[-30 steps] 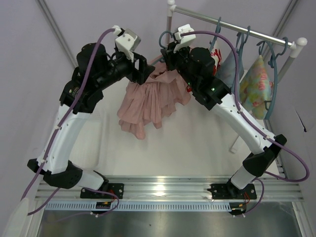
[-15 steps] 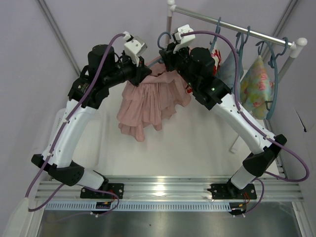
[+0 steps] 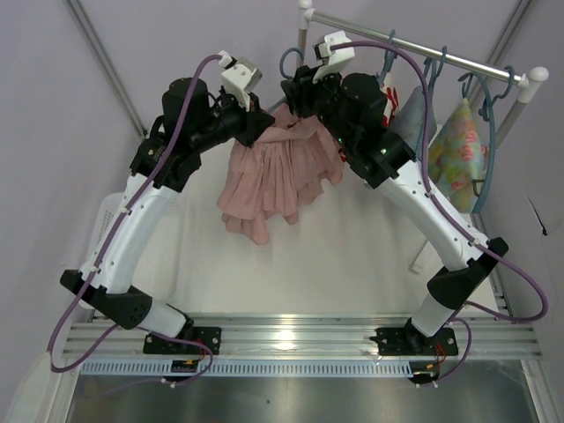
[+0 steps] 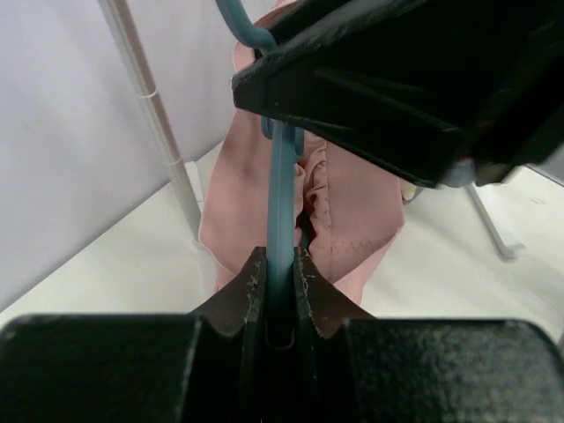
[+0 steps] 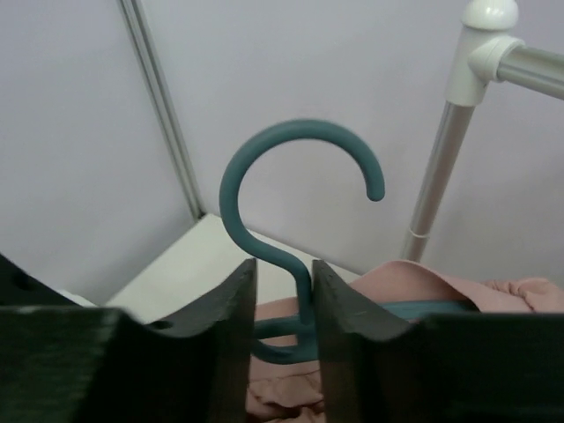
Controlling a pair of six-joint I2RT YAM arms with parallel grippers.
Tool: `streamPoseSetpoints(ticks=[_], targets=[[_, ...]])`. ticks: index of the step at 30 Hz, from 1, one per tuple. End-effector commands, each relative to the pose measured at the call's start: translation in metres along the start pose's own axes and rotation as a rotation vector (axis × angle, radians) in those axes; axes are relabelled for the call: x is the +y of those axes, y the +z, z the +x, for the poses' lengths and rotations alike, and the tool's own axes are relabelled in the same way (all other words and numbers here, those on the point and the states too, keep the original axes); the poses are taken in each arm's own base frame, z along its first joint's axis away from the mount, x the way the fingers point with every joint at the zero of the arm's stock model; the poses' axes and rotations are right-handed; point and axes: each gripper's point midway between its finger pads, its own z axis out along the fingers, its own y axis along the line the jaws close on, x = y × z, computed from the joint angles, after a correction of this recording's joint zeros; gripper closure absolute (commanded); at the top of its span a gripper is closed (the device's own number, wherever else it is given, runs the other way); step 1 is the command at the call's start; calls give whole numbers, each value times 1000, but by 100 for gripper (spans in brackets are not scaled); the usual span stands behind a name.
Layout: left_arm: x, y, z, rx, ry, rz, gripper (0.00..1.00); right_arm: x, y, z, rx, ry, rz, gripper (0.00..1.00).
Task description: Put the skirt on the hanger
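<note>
Left arm is holding the hanger (image 5: 300, 129) up in the upper middle of the top view while the right is letting go. The skirt (image 3: 271, 181) is draping off it and hanging down toward frame centre. Left gripper (image 4: 275, 264) is pinching the teal bar, fingers nearly together with only the bar between them. Right gripper (image 5: 282, 273) is opening around the neck just under the hook, with a wider gap. Pink fabric is lying over the bar in the right wrist view, but I cannot tell how securely it is sitting. Risks: most of the cloth is hanging below the middle of the bar, so any tilt of the bar is likely sending it off one end. The thin plastic could be twisting in a two-finger pinch as the right arm is letting go. The hook opening is facing the rack rail (image 3: 458, 58) at upper right, so a swing in could be missing the rail or clipping the red and white garment hanging nearest.
</note>
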Motion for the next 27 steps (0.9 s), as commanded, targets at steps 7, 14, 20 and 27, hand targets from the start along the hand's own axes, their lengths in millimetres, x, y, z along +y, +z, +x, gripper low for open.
streamPoseSetpoints(ticks=[7, 14, 20, 27], targets=[[19, 3, -67, -252, -3, -83, 100, 2, -36, -53, -10, 240, 41, 33], [22, 24, -82, -289, 12, -56, 100, -28, -70, -65, -7, 303, 171, 24], [31, 50, -93, -290, 8, -56, 100, -48, -103, -92, -71, 356, 205, 20], [40, 79, -112, -341, -19, -53, 100, -72, -128, -96, -97, 368, 261, 19]])
